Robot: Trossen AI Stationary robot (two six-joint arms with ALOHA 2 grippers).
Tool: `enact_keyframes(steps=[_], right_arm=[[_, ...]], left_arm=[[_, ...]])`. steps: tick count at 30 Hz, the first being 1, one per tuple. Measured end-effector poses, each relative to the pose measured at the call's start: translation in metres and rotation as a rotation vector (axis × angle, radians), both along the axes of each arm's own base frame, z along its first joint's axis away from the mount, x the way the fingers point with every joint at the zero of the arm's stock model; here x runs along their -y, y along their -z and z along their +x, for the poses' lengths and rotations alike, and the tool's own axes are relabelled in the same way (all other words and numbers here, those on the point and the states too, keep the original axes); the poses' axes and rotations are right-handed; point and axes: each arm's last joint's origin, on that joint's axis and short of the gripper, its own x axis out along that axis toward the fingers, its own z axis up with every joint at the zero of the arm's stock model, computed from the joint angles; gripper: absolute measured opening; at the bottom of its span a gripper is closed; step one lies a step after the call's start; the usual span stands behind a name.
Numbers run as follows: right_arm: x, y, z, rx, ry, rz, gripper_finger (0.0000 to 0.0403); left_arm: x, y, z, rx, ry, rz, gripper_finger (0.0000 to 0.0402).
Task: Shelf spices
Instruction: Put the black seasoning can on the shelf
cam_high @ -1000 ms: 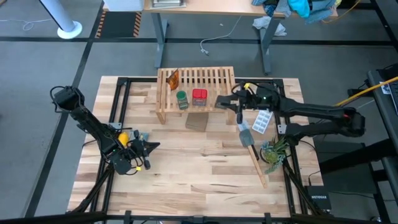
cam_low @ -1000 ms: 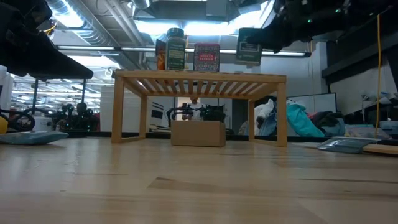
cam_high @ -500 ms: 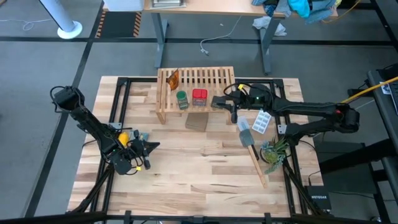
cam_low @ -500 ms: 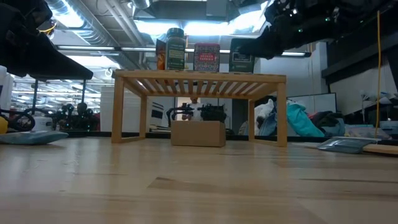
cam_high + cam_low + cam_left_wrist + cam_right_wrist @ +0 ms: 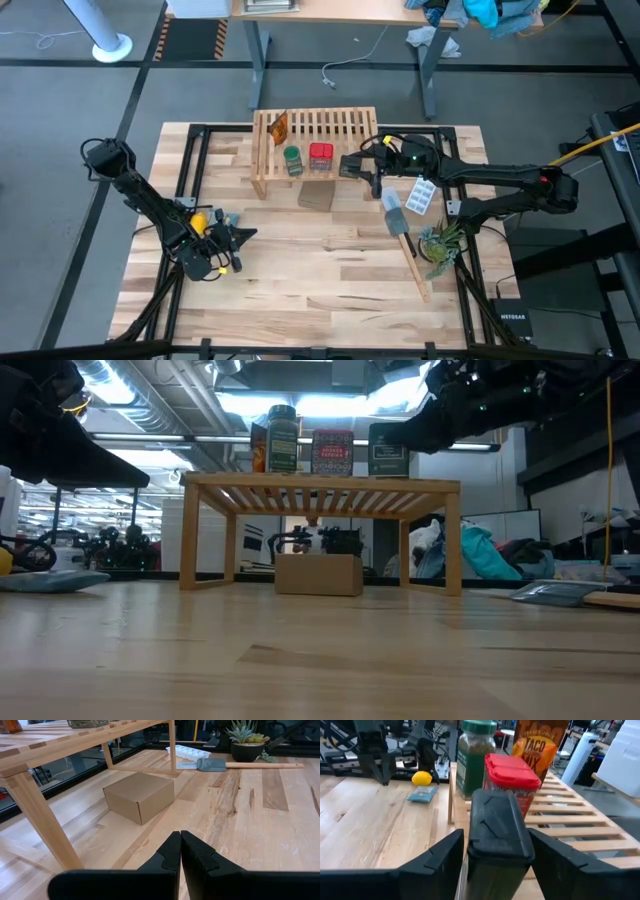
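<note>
The low wooden shelf (image 5: 330,125) stands at the table's far middle. On its slatted top stand an orange packet (image 5: 280,126), a green jar (image 5: 292,160) and a red jar (image 5: 320,154). A dark box-like jar (image 5: 500,835) stands upright on the slats near the shelf's right end (image 5: 388,450). My right gripper (image 5: 497,855) is open and level, one finger on each side of the dark jar, and a thin gap shows beside the jar. My left gripper (image 5: 180,840) is shut, holds nothing and hovers low over the table's left part (image 5: 245,236).
A cardboard box (image 5: 316,195) sits on the table under the shelf's near edge. A white ice-cube tray (image 5: 423,195), a long-handled spatula (image 5: 395,215) and a small plant (image 5: 440,243) lie to the right. A lemon (image 5: 421,778) and a blue packet (image 5: 422,793) are on the left.
My right gripper has gone toward the table's left edge and down with the dark jar. The jar hung just above the shelf's right part a second ago; now it stands upright on the slats beside the red jar.
</note>
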Motion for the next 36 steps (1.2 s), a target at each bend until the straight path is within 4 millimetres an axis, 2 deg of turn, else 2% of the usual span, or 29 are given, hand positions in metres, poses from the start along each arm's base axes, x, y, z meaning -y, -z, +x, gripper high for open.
enact_keyframes(steps=[7, 14, 20, 36], right_arm=[[0.001, -0.009, 0.001, 0.080, -0.002, -0.060, 0.0219], [0.005, -0.011, 0.001, 0.081, 0.136, -0.116, 0.0219], [0.004, -0.017, 0.001, 0.149, 0.116, -0.131, 0.0220], [0.002, -0.017, 0.002, 0.158, 0.037, -0.083, 0.0220]], left_arm=[[0.000, 0.000, 0.000, 0.000, 0.000, 0.000, 0.0005], [0.000, 0.000, 0.000, 0.000, 0.000, 0.000, 0.0005], [0.000, 0.000, 0.000, 0.000, 0.000, 0.000, 0.0005], [0.000, 0.000, 0.000, 0.000, 0.000, 0.000, 0.0005]])
